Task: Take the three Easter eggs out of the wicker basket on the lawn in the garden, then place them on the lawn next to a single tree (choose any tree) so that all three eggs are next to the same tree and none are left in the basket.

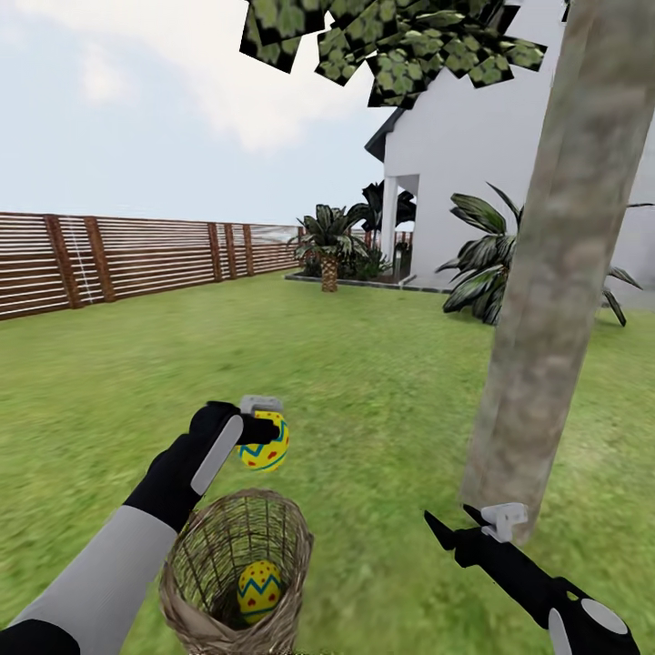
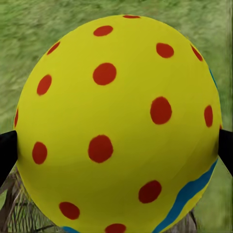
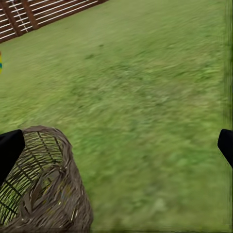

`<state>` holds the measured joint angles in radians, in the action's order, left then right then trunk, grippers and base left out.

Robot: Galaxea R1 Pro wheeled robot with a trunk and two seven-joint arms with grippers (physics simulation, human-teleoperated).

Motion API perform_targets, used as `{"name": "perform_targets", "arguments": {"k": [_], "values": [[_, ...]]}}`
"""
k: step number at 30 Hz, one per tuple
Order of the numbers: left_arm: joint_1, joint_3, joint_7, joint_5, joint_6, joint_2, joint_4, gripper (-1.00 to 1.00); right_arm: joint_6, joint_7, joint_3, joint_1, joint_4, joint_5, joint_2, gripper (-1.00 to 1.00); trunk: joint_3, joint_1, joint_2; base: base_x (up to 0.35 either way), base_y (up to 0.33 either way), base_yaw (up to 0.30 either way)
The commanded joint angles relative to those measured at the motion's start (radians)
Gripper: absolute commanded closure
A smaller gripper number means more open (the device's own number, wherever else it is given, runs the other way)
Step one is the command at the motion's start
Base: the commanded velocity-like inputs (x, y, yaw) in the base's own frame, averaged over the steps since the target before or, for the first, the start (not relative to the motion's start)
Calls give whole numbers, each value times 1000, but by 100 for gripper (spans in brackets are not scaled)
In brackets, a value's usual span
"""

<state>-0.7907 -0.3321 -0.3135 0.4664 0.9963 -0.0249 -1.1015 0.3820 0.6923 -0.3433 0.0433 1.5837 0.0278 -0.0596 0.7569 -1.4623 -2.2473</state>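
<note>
The left gripper (image 1: 264,429) clamped an Easter egg (image 1: 265,446) between its jaws, seemingly above the wicker basket (image 1: 238,571); the right gripper (image 1: 452,528) was spread wide, empty.

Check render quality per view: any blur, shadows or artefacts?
Head view: flat even light, no cast shadow under the tree; canopy leaves show as blocky cut-out patches. Left wrist view: the Easter egg in the left gripper is sharp, grass behind blurred. Right wrist view: lawn soft, wicker basket crisper.

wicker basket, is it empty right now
No, one Easter egg lies inside the wicker basket, while the left end effector holds another above it.
</note>
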Motion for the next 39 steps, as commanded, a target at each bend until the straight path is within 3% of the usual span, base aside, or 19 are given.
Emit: {"name": "perform_targets", "arguments": {"k": [1,14,22,32,39], "values": [[-1,-3,-10,10,2,-1,-2,100,7,7,-2,1,1,3,-1,-100,0,0,-1,-160,-178,-183],[0,-4,-10,11,2,-1,-3,100,7,7,-3,1,0,3,-1,-100,-17,0,-1,-148,-132,-189],[5,5,-10,11,2,0,4,100,7,7,-2,1,1,3,0,-100,-53,31,55,-2,-2,-183],[5,7,-10,12,10,3,21,100,5,9,0,2,-1,4,-1,-100,-85,69,125,-8,0,-18],[5,7,-10,11,10,2,21,100,5,10,0,1,-1,4,-1,-100,-111,96,174,-240,0,-74]]}}
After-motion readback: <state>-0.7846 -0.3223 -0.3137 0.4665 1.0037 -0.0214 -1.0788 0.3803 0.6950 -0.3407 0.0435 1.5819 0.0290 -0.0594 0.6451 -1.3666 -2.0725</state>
